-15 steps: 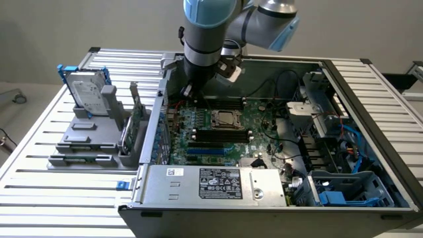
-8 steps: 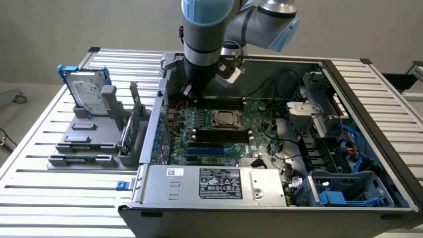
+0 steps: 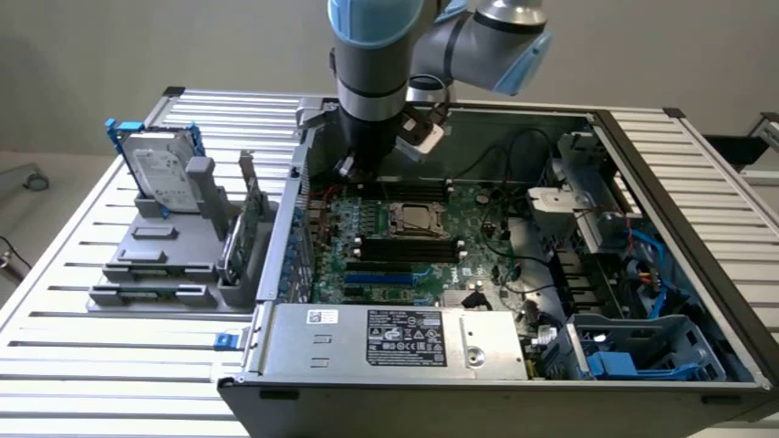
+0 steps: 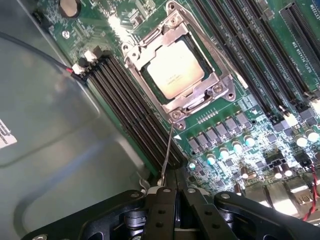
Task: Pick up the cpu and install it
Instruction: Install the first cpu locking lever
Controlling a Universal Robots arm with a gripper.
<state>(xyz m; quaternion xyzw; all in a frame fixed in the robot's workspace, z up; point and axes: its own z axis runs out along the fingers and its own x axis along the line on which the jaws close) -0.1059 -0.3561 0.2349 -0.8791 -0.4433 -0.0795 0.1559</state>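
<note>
The cpu (image 4: pixel 175 67), a pale silver square, lies inside the metal-rimmed socket (image 4: pixel 218 89) on the green motherboard. In the exterior view the cpu (image 3: pixel 415 217) sits mid-board inside the open computer case. My gripper (image 4: pixel 175 191) is shut, its dark fingers pressed together, and it hangs apart from the cpu, over the memory slots beside the socket. A thin metal socket lever (image 4: pixel 167 152) runs from the socket's corner to just at my fingertips; whether they touch it I cannot tell. In the exterior view the gripper (image 3: pixel 356 173) reaches down at the case's far wall.
A silver hard drive (image 3: pixel 159 169) in a blue frame stands on a grey holder at the exterior view's left, outside the case. The power supply (image 3: pixel 389 339) fills the near edge. A blue drive cage (image 3: pixel 645 351) and cables (image 3: pixel 535 265) crowd the exterior view's right.
</note>
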